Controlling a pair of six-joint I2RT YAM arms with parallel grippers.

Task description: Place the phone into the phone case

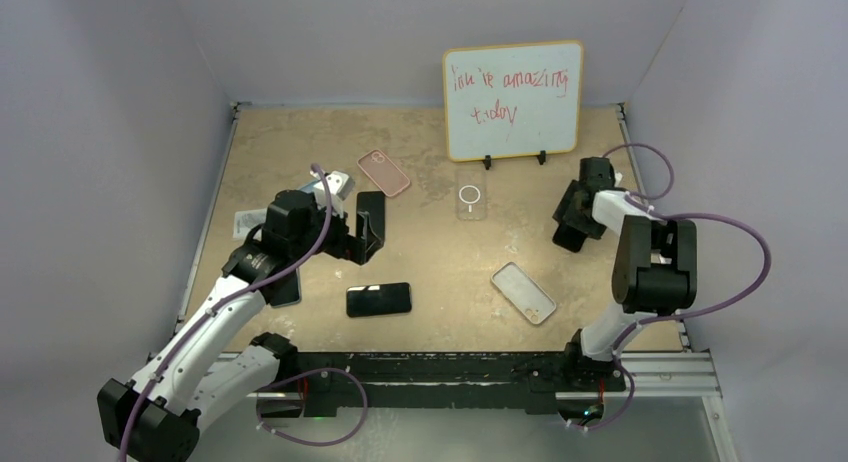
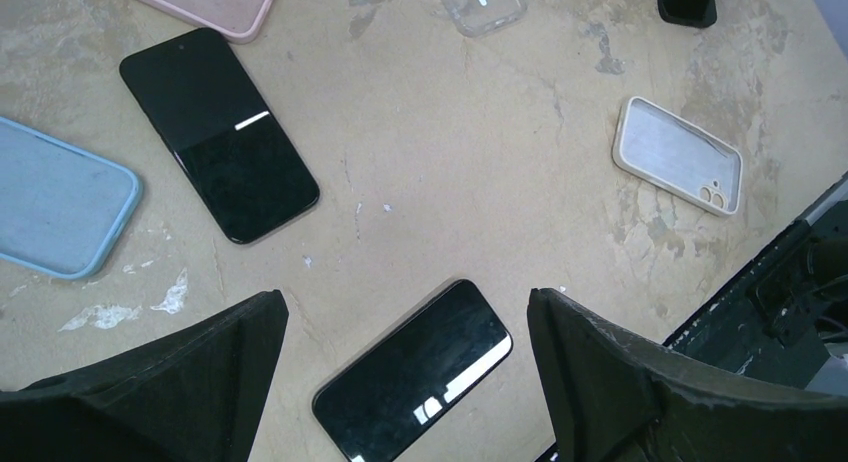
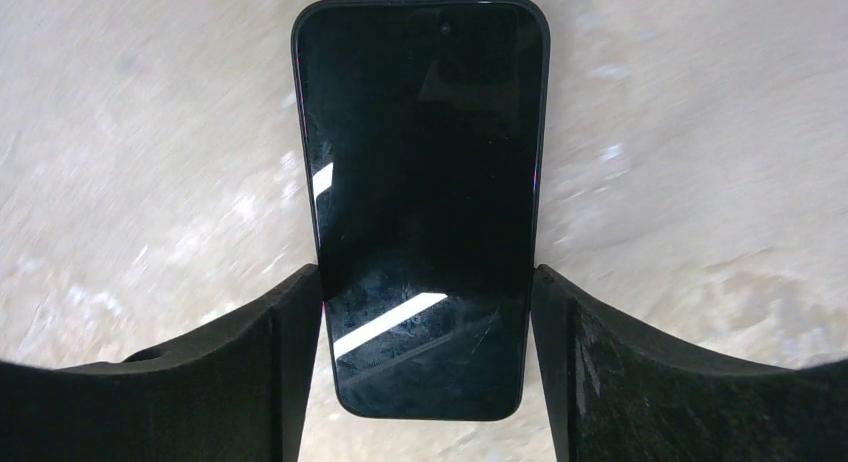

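The right gripper [image 3: 425, 277] clamps both long edges of the slim black glass phone [image 3: 420, 162] at the right side of the tan table [image 1: 430, 252], the left gripper [image 2: 405, 297] hangs wide open and empty, and the white rectangular phone case [image 1: 523, 293] lies unfilled

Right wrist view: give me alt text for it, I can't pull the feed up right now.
A black phone, screen up, fills the centre, gripped on its long edges by the two dark fingers of the right end effector. The tan tabletop behind is streaked with blur while the phone is sharp.
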